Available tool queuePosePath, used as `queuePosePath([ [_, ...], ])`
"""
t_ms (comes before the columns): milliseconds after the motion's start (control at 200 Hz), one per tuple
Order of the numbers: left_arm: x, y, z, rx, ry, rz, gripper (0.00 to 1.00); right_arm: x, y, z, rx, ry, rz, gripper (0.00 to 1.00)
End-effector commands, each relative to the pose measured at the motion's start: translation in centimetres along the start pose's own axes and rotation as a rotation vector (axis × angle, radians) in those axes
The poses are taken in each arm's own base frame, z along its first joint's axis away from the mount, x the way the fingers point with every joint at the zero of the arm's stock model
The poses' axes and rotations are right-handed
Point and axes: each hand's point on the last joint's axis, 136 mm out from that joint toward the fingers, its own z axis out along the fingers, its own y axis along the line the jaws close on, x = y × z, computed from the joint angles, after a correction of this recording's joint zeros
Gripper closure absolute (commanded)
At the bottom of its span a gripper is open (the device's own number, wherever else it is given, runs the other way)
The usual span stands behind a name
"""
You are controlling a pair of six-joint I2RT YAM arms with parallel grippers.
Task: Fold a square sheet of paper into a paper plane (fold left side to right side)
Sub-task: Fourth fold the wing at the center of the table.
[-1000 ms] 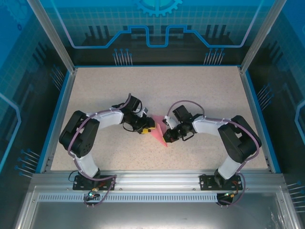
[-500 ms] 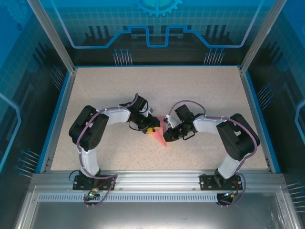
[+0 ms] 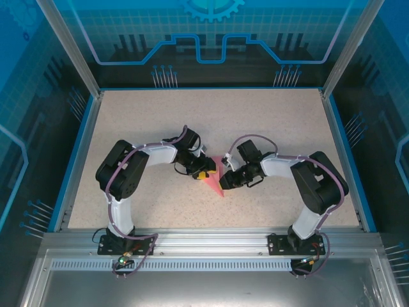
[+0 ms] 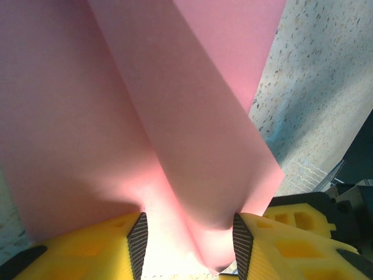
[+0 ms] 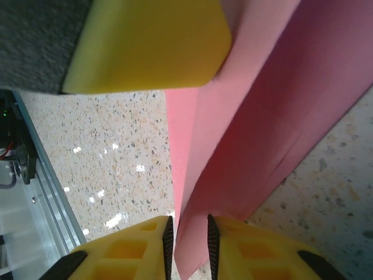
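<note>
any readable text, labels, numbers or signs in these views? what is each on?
No readable text anywhere.
pink paper: plain, no print.
yellow finger pads: moulded recesses, no characters.
backdrop panels: blue gear and circuit-line graphics, no letters.
arm bases: any marking is too small to read.
</note>
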Motion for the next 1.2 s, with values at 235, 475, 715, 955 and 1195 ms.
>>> queuePosePath([
  [235, 0.2, 1.6, 0.8, -0.063, 0.009, -0.035, 0.54, -3.5, 1.4, -2.9, -0.168, -0.134, 0.078, 0.63],
  [475, 0.2, 1.6, 0.8, -0.061, 0.01, -0.037, 0.54, -5.0, 0.4, -2.3, -0.149, -0.138, 0.121, 0.63],
  [715, 0.2, 1.7, 0.9, -0.062, 0.011, -0.036, 0.54, -4.9, 0.0, -1.3, -0.164, -0.112, 0.136, 0.71],
  [955, 0.3, 1.8, 0.8, -0.065, 0.013, -0.038, 0.54, -4.6, -0.4, -0.8, -0.158, -0.098, 0.149, 0.8],
  [1195, 0.3, 1.8, 0.8, -0.065, 0.014, -0.037, 0.54, -4.6, -0.3, -0.4, -0.165, -0.089, 0.149, 0.83],
])
